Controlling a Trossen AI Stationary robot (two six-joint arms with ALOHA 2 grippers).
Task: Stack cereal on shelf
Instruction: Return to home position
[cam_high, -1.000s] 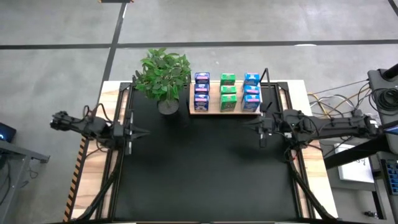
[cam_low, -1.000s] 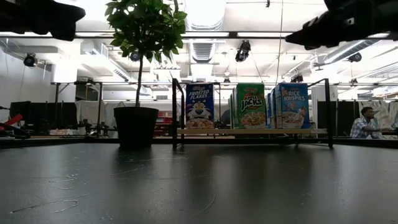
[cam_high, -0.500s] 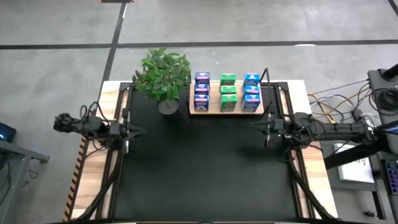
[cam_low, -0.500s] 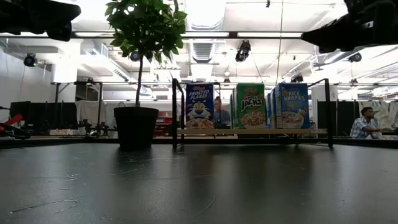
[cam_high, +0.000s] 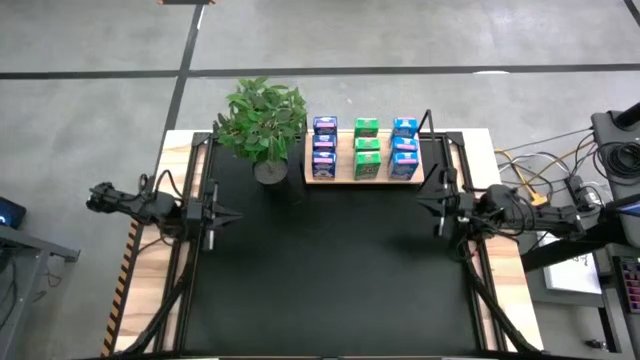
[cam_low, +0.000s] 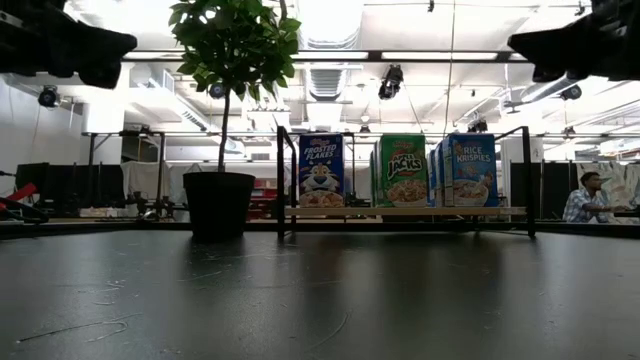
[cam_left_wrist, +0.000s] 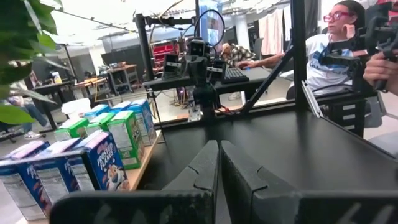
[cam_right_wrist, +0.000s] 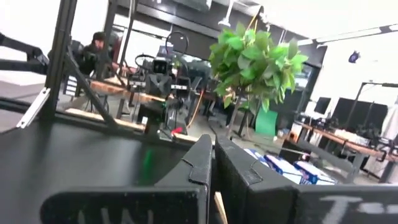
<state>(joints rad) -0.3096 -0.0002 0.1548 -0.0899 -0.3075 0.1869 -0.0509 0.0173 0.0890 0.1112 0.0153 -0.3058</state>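
Note:
Nine cereal boxes stand upright on the light wood shelf (cam_high: 340, 179) at the table's far side, in three rows: dark blue-purple (cam_high: 323, 147), green (cam_high: 367, 148) and light blue (cam_high: 404, 148). They also show in the low view (cam_low: 402, 171) and in the left wrist view (cam_left_wrist: 99, 158). My left gripper (cam_high: 238, 215) hovers shut and empty over the mat's left edge, its fingers together (cam_left_wrist: 219, 155). My right gripper (cam_high: 421, 207) hovers shut and empty over the mat's right edge, below the shelf's right end, its fingers together (cam_right_wrist: 212, 155).
A leafy potted plant (cam_high: 262, 120) stands on the mat just left of the shelf. The black mat (cam_high: 330, 270) lies between the two arms. Black frame posts (cam_low: 281, 180) stand at the shelf's ends. People sit in the room beyond the table (cam_left_wrist: 336, 43).
My right gripper has drawn back toward the table's right edge, away from the shelf, staying shut and empty. The boxes and the shelf have kept still.

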